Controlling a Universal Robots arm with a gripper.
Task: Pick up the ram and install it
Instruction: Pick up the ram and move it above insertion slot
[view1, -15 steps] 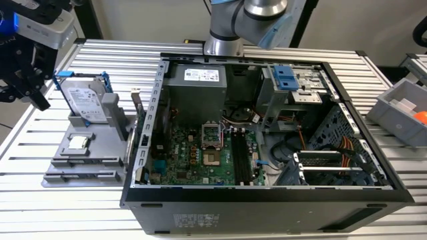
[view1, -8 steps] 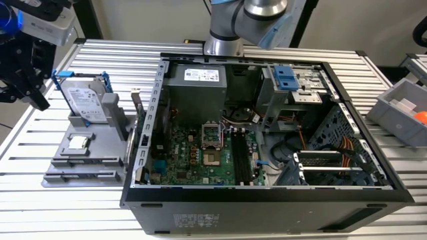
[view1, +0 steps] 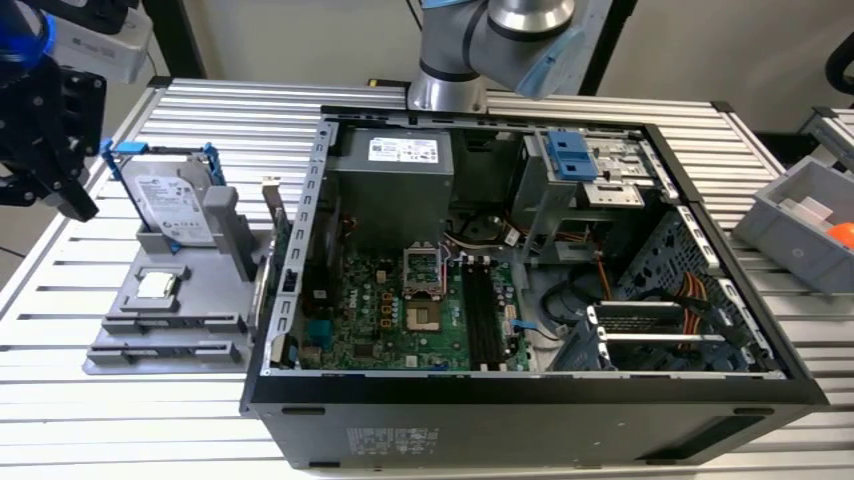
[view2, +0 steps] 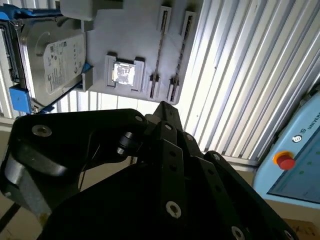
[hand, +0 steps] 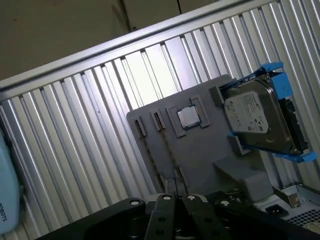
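My black gripper (view1: 47, 195) hangs at the exterior view's far left, above and beside the grey fixture plate (view1: 147, 335). Both wrist views look past the gripper's dark linkage (view2: 165, 117) (hand: 177, 200) onto that plate (view2: 135, 30) (hand: 200, 150). The ram is hidden from me. The plate's two long narrow grooves (view2: 161, 47) (hand: 150, 150) each show a thin dark line, and I cannot tell whether a board sits in them. The open computer case (view1: 534, 385) lies to the exterior view's right, its black motherboard slots (view1: 478, 312) facing up.
On the plate stand a silver hard drive in a blue frame (view1: 174, 205) (view2: 55, 55) (hand: 255, 120) and a small square silver chip (view1: 156, 285) (view2: 123, 72) (hand: 188, 116). A grey bin (view1: 801, 225) sits at the exterior view's right. The slatted metal table (view1: 134, 420) carries everything.
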